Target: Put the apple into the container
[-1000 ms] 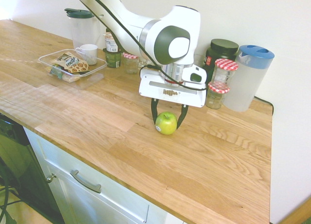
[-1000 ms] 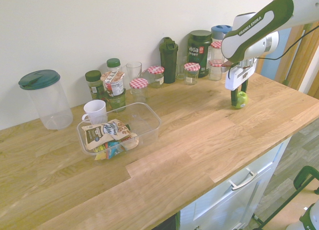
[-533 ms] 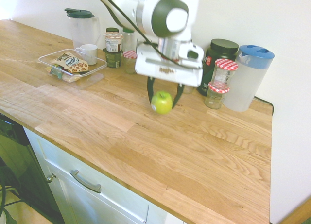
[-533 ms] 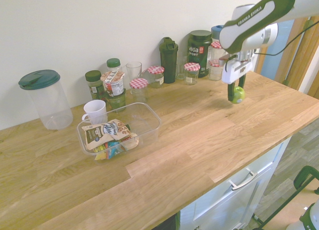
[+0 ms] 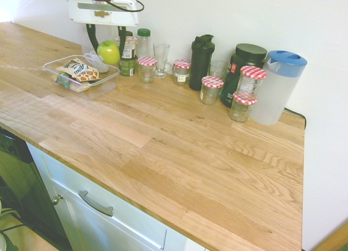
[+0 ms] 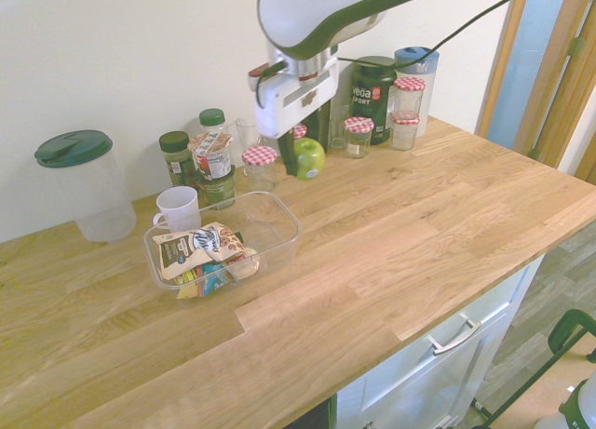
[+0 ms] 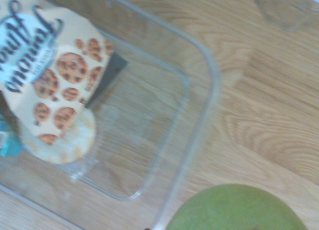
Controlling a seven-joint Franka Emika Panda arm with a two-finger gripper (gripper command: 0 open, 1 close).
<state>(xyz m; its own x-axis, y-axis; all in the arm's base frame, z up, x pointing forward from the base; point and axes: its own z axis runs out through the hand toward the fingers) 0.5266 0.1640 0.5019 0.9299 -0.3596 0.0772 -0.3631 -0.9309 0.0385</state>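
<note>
At the top centre of the second exterior view, the fingers [image 6: 300,159] grip the apple [image 6: 308,157], held above the surface [image 6: 391,252] near the container [image 6: 289,244] at left of centre. Carrying is in hand; next calls for moving farther over its bare end, then lowering and releasing.

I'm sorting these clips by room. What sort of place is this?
Most likely a home kitchen: a wooden countertop runs above white cabinetry, and along the wall stand a blue-lidded pitcher and jars with red-checked lids, near a clear tray of snack packets.
</note>
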